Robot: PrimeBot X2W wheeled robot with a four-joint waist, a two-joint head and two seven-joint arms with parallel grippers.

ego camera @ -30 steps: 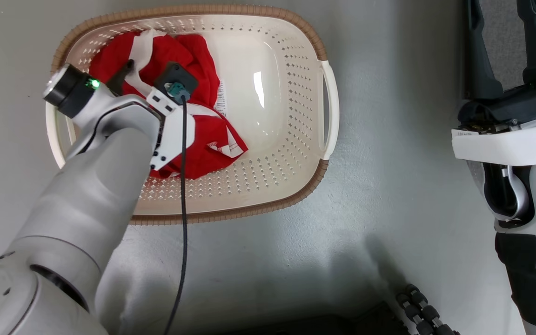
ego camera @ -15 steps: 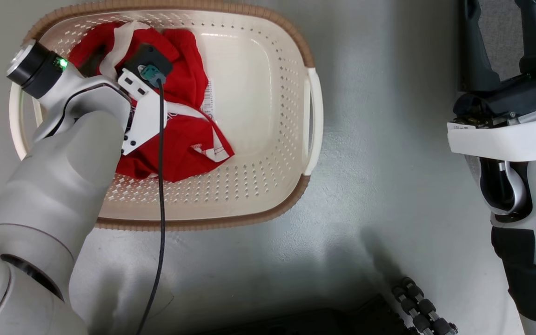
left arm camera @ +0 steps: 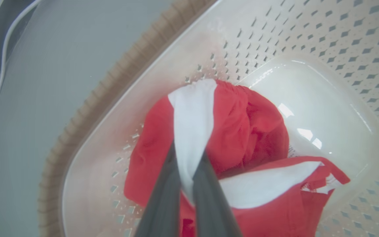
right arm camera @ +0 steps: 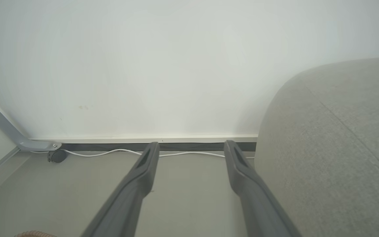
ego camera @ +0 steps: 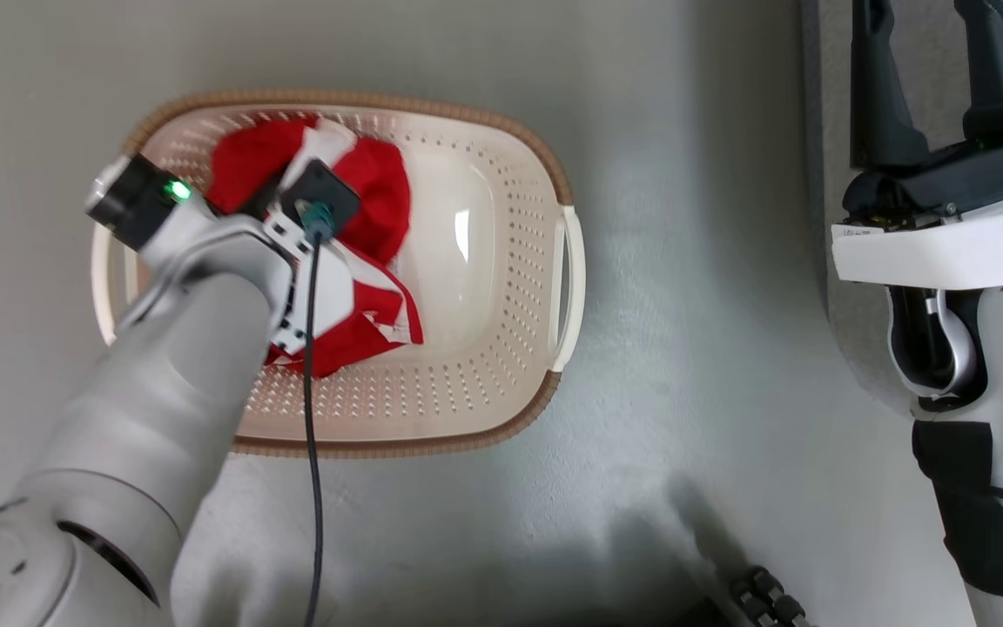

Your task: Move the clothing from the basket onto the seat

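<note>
The cream basket [ego camera: 501, 383] stands on the grey floor, left of centre in the head view. Red clothing [ego camera: 371, 192] with white stripes lies bunched in its left half. My left arm [ego camera: 197, 287] reaches down over it. In the left wrist view my left gripper [left arm camera: 187, 154] is shut on a white stripe of the clothing [left arm camera: 248, 125], pinched between both fingers inside the basket [left arm camera: 308, 39]. My right gripper [ego camera: 932, 52] is open at the upper right, holding nothing. Its fingers point along the edge of the grey seat [ego camera: 817, 131]. The right wrist view shows that gripper [right arm camera: 191, 146] beside the seat [right arm camera: 334, 148].
A black cable [ego camera: 310, 453] hangs from my left wrist across the basket's near rim. A dark ribbed part [ego camera: 767, 596] shows at the bottom edge. Ahead of my right gripper are a white wall, a white cable [right arm camera: 110, 152] on the floor and a grey metal leg [right arm camera: 8, 131].
My left gripper has closed on the white stripe of the clothing, and the red cloth is more bunched. The head camera has shifted, so the basket looks smaller. The right arm has risen a little.
</note>
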